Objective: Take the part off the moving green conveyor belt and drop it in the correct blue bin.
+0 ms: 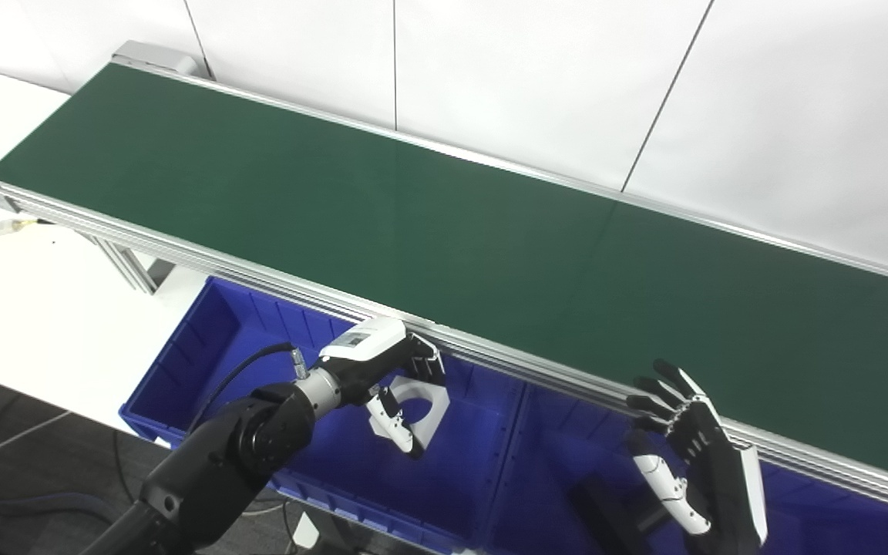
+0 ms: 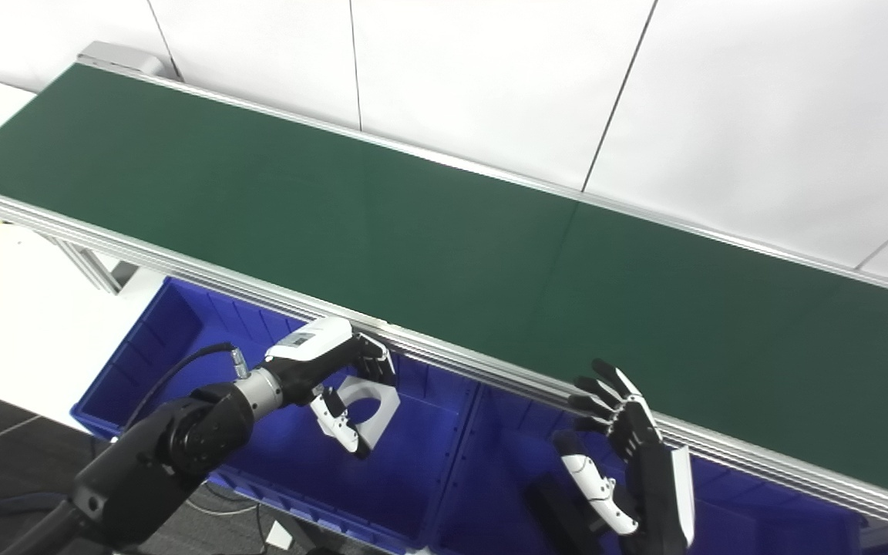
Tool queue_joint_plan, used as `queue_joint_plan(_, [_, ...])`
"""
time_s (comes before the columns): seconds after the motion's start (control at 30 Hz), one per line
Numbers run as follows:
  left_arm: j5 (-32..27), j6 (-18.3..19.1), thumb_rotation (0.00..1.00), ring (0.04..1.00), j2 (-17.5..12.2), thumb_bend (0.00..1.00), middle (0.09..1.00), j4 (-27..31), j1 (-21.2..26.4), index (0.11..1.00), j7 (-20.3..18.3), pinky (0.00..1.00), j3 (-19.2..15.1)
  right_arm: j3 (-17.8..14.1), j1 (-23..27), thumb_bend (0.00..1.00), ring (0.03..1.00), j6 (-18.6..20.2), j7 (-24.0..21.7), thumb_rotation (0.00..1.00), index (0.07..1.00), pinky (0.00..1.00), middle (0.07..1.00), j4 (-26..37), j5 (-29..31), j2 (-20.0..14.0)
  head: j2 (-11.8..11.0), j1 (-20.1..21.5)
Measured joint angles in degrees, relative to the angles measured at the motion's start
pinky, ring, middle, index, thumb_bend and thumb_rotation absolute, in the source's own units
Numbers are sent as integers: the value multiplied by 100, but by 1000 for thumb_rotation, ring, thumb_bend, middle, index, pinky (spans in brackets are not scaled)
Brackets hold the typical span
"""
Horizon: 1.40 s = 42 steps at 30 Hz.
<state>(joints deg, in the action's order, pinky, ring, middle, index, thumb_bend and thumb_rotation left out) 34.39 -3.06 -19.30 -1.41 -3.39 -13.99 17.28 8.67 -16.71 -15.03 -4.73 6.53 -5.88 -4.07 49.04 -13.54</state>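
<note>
The left hand [image 1: 382, 370] grips a white part [image 1: 421, 405] over the left blue bin [image 1: 205, 339], just below the belt's [image 1: 413, 216] near metal edge; the right hand [image 1: 683, 455] hangs empty, fingers spread, above the neighbouring bin [image 1: 536, 478]. The label on the left hand is unreadable.

White part [image 1: 421, 405] with round hole hanging over left blue bin [image 1: 205, 347], green conveyor belt [image 1: 444, 231] running bare.

Conveyor belt [image 1: 444, 223]: plain dark green, silver rails. Bins [image 1: 205, 347]: saturated blue. Part [image 1: 421, 405]: white. Left hand [image 1: 382, 370] and right hand [image 1: 691, 462]: black with white panels. Bench [image 1: 35, 308]: white. Wall [image 1: 567, 77]: white panels, thin dark seams.
</note>
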Motion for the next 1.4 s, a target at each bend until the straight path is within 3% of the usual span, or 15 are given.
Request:
queue_joint_plan(0.03, [-43,18,41,666,0,522,605,61,-7,495,-52,704,-8,-1,0,600,700,0,0,523,841,599,766,0,1,0,0,0])
queue_joint_plan(0.07, [-102,42,55,675,-2,522,638,95,-5,496,-104,712,-7,-1,0,601,700,0,0,526,841,599,766,0,1,0,0,0])
queue_joint_plan(0.1, [-106,89,140,713,-5,692,688,116,-4,598,-145,744,-4,0,2,607,700,0,0,534,841,600,765,0,0,0,0,0])
queue_joint_plan(0.17, [-102,205,227,755,-52,844,739,191,-5,690,-316,789,29,0,1,607,699,0,0,536,841,600,765,0,-1,0,0,0])
queue_joint_plan(0.33, [-102,301,355,817,-246,973,802,382,9,768,-625,919,65,-1,2,604,700,0,3,536,843,600,766,0,-10,-2,18,9])
queue_joint_plan(0.67, [-105,652,377,847,-346,1000,829,709,13,816,-1096,981,93,-1,2,613,700,0,1,533,843,602,767,0,1,-1,17,9])
queue_joint_plan(1.1, [-293,690,406,839,-385,1000,814,1081,-79,804,-1143,957,-26,3,-3,603,699,-1,1,529,840,595,764,0,0,-3,-35,114])
queue_joint_plan(1.27, [-593,829,359,806,-382,1000,798,1583,-207,796,-1203,838,-124,17,-10,617,699,-1,1,536,835,591,761,-2,2,12,-70,316])
queue_joint_plan(1.4, [-1166,940,466,778,-283,1000,794,1847,-235,792,-1218,666,-344,34,-6,617,698,-1,2,542,838,587,766,-11,-2,11,-141,439])
